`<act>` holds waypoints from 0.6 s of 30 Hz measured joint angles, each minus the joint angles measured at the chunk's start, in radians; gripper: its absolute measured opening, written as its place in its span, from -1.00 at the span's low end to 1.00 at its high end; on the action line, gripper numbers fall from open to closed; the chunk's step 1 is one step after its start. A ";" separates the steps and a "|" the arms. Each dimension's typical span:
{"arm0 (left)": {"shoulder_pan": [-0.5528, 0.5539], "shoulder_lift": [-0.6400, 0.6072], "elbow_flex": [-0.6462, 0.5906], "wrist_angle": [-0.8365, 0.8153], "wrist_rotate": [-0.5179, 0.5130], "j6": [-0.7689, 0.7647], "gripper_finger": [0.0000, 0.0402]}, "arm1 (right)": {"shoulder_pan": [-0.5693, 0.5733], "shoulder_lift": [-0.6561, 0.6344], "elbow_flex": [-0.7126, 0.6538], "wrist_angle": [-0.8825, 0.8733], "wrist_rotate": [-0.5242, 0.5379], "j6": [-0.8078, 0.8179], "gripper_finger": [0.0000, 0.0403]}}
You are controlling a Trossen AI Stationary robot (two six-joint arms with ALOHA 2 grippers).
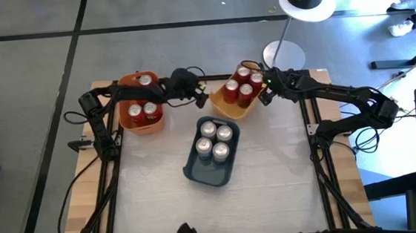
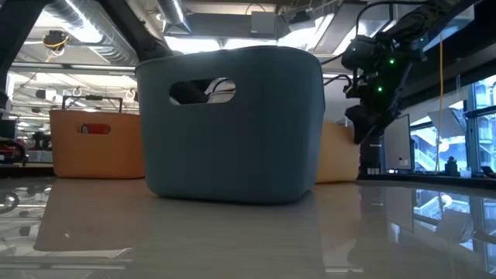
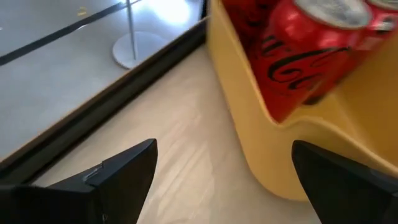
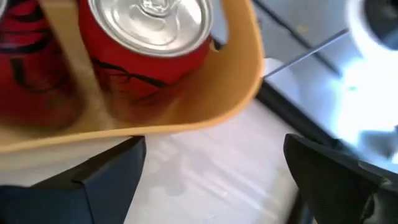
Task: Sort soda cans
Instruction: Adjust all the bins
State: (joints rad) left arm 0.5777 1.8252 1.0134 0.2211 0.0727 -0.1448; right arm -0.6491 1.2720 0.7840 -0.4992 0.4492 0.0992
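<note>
Fingers on both arms are spread wide with nothing between them, as far as my feeds show. My left gripper point(image 1: 205, 96) sits between the orange bin point(image 1: 141, 123) and the yellow bin point(image 1: 231, 109), close to the yellow one's side, and its wrist cam looks right at that bin's wall with a red can point(image 3: 305, 56) poking over the rim. My right gripper point(image 1: 264, 96) is just beside the yellow bin on the other side; its wrist cam shows a red can's silver top point(image 4: 152, 25) inside.

Where the soda cans are: three red ones in the orange bin point(image 1: 142, 110), four red ones in the yellow bin point(image 1: 241, 84), four silver-grey ones in the dark blue-grey bin point(image 1: 215, 140) nearer the table's middle. From the low cam the blue-grey bin point(image 2: 232, 124) blocks most of the view.
</note>
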 joint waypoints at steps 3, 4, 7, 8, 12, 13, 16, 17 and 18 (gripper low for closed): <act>-0.028 0.000 0.000 0.005 0.002 0.014 0.80 | 0.000 0.000 0.006 0.019 0.062 -0.028 0.89; -0.037 0.000 0.000 0.004 0.002 0.018 0.80 | 0.000 0.000 0.007 0.030 0.078 -0.035 0.89; -0.061 0.000 0.000 0.011 0.004 0.022 0.80 | 0.000 0.000 0.009 0.048 0.099 -0.055 0.89; -0.070 0.000 0.000 0.015 0.005 0.022 0.80 | 0.000 0.001 0.009 0.055 0.104 -0.059 0.89; -0.101 0.006 0.000 0.043 0.021 -0.004 0.80 | -0.001 0.002 0.009 0.112 0.107 -0.083 0.89; -0.109 0.006 0.000 0.047 0.028 -0.008 0.80 | -0.001 0.004 0.009 0.126 0.108 -0.085 0.89; -0.131 0.006 0.000 0.058 0.031 -0.010 0.80 | -0.001 0.021 0.009 0.152 0.108 -0.088 0.89; -0.137 0.006 0.000 0.058 0.033 -0.014 0.80 | -0.001 0.026 0.009 0.165 0.108 -0.088 0.89; -0.142 0.005 0.000 0.059 0.034 -0.014 0.80 | -0.001 0.032 0.010 0.179 0.108 -0.089 0.89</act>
State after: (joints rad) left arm 0.4360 1.8305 1.0138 0.2802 0.1070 -0.1587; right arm -0.6502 1.3044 0.7937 -0.3198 0.5575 0.0105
